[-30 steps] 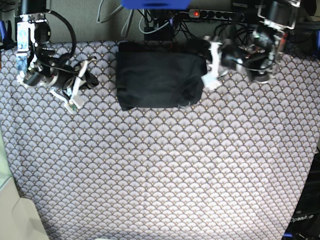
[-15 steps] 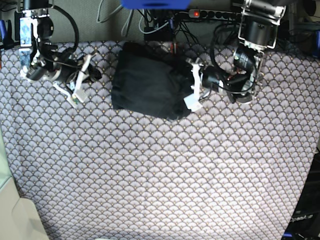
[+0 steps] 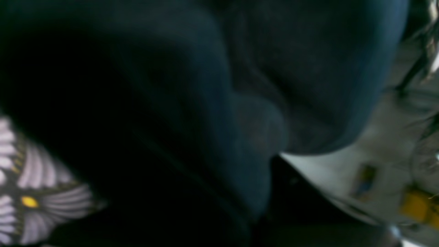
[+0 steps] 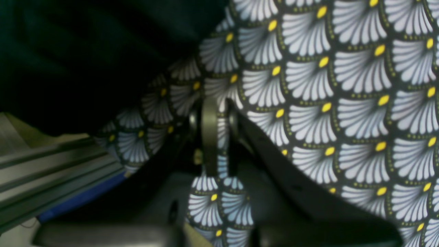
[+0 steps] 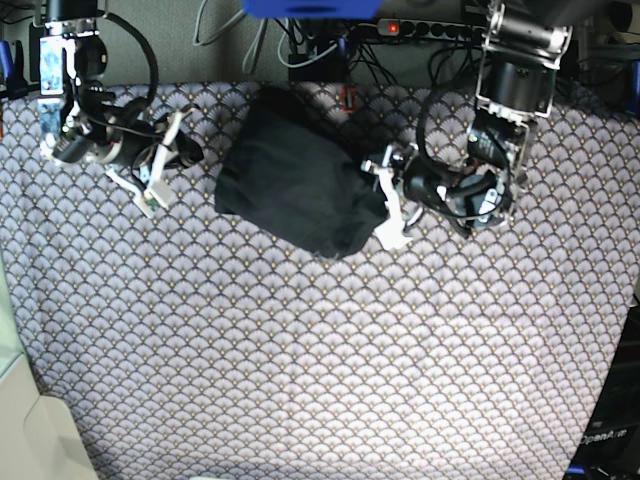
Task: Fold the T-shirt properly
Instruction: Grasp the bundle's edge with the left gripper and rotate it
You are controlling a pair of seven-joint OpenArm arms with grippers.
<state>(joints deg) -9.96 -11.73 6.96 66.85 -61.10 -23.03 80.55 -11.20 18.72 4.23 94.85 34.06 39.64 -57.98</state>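
The left tool [image 5: 388, 205] sits at the right edge of the folded bundle in the base view, its white fingers [image 5: 391, 236] pressed against the dark cloth. The tool is fully closed, and the left wrist view is filled almost wholly by bunched dark fabric close to the lens, so it appears to have the T-shirt [image 5: 297, 187] pinched at that edge, though the exact contact is hidden by the cloth. In that wrist view the T-shirt [image 3: 219, 103] hangs in soft folds, with a patch of the scallop pattern showing at lower left.

The right tool [image 5: 160, 165] lies well apart from the garment, on the left of the base view, well above the patterned tablecloth [image 5: 320, 360]. Its jaws are nearly closed. In the right wrist view the fingers [image 4: 210, 137] stand with a narrow strip of tablecloth [image 4: 343, 103] between them, and the cloth lies flat beyond them; it is not gripped. The dark T-shirt [image 4: 85, 51] fills the upper left corner of that view, not touching this tool.

The T-shirt is a compact folded bundle near the back middle of the worktop, lying askew, its long side slanting from upper left down to lower right. It lies between the 2 tools, touching the left one only. A power strip [image 5: 430, 28] with a lit red switch and cables runs behind the worktop.
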